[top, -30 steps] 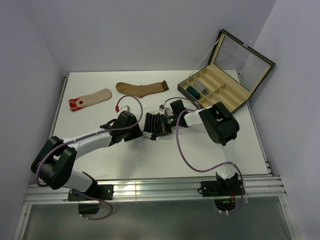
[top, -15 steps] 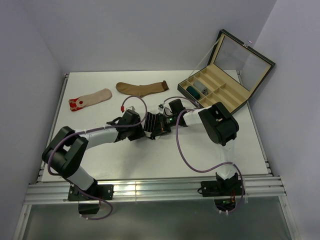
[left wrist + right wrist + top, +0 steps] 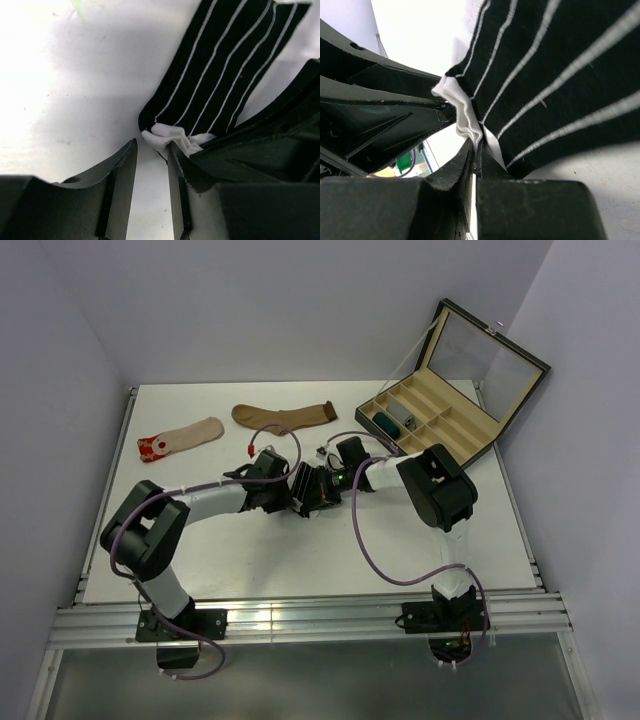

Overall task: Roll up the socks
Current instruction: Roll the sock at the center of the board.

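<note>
White tabletop: left gripper is narrowing its jaws, not yet gripping, at the white edge of the black striped sock. Right gripper is pinching that edge shut; rolling is probably starting.

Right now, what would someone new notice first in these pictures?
Both arms meet mid-table over a black white-striped sock: the right pincer is shut on its white inner edge, the left pincer slightly open beside it. At the rear left lie a brown sock and a beige red-toed sock, flat; at the rear right stands an open compartment box.
</note>
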Controlling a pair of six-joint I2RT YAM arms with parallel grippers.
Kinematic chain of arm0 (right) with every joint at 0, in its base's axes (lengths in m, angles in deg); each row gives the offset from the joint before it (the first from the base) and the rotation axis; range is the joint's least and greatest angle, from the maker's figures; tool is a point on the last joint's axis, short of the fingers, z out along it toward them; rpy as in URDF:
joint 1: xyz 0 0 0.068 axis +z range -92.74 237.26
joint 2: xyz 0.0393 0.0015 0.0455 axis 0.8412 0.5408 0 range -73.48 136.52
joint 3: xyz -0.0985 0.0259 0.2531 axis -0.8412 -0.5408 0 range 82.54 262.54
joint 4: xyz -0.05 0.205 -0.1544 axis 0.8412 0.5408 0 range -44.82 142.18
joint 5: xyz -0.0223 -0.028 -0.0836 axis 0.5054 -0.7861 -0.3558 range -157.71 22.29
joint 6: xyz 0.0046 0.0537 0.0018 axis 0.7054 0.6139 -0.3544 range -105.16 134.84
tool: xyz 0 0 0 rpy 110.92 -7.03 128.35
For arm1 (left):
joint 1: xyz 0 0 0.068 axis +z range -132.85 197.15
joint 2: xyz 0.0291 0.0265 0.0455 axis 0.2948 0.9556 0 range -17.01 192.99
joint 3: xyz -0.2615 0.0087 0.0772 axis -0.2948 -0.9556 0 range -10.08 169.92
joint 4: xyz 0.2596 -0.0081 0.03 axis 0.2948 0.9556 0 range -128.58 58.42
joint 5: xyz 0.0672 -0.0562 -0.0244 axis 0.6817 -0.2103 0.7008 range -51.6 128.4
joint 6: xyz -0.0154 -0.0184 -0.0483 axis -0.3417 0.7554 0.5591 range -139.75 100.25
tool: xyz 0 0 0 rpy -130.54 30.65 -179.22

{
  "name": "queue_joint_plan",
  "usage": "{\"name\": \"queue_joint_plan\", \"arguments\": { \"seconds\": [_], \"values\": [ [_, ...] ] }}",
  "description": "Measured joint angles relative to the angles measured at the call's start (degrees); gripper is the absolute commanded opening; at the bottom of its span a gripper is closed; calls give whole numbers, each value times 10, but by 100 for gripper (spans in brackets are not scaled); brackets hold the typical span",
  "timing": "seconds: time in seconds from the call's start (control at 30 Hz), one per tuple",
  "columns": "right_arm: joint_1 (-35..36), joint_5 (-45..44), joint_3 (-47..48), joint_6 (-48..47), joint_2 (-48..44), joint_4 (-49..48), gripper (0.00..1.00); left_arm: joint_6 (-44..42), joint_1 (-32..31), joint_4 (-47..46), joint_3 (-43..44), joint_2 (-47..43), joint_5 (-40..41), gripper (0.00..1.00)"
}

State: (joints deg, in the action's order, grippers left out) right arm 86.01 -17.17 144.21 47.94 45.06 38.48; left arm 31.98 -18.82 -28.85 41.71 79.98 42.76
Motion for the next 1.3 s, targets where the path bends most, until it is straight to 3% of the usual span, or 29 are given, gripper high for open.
{"name": "queue_joint_plan", "arguments": {
  "seconds": [0.17,0.3,0.5,0.83,1.03,1.3],
  "values": [
    [2,-11,8,-7,0,12,6,-2,0,27,37,25,3,37],
    [7,-23,13,-17,-4,23,24,-10,0,46,59,40,4,37],
    [27,-92,5,-70,-59,58,41,-26,2,51,88,64,1,38],
    [97,-318,-76,-230,-250,44,48,-59,4,52,109,79,-2,38],
    [177,-424,-139,-328,-260,-5,49,-68,10,51,110,80,-17,38],
    [217,-476,-150,-397,-246,-55,49,-80,14,50,111,82,-29,38]
  ]
}}
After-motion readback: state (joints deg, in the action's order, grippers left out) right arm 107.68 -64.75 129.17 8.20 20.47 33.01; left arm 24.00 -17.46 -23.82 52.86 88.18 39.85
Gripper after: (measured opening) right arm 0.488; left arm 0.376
